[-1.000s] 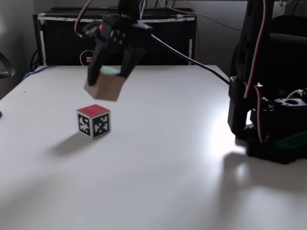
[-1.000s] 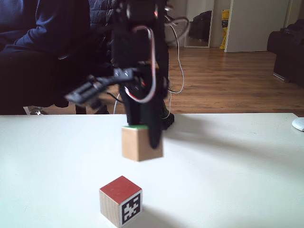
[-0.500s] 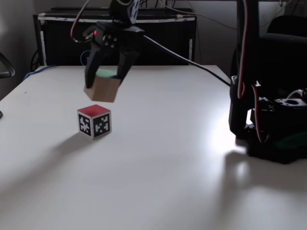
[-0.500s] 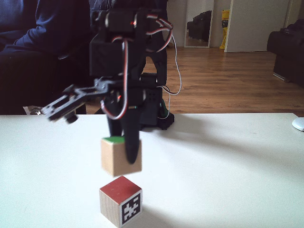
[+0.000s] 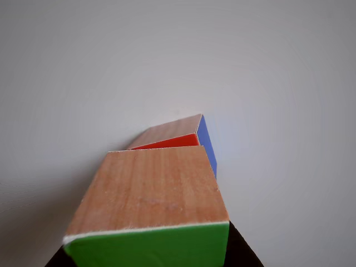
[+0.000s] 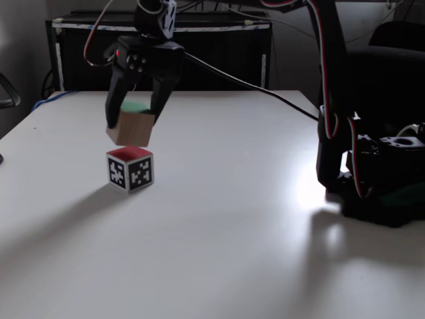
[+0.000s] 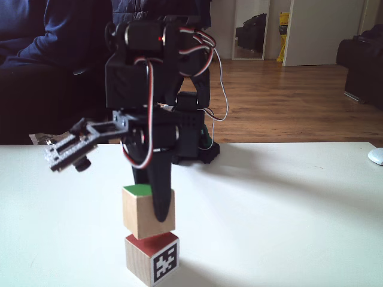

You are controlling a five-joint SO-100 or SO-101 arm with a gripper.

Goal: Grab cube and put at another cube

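Lowered tool [image 6: 133,109] clamping wood-grain green-faced cube [image 7: 147,210], just over red-topped cube [image 7: 152,258]

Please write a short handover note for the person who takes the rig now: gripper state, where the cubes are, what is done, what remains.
Gripper: shut on the green-faced cube, held tilted.
Red-topped cube: on the white table, just below the held cube; contact is unclear from these views.
Done: the cube is grasped, lifted and carried over the target.
Left: lower it fully, level it if possible, open the gripper, retreat upward.
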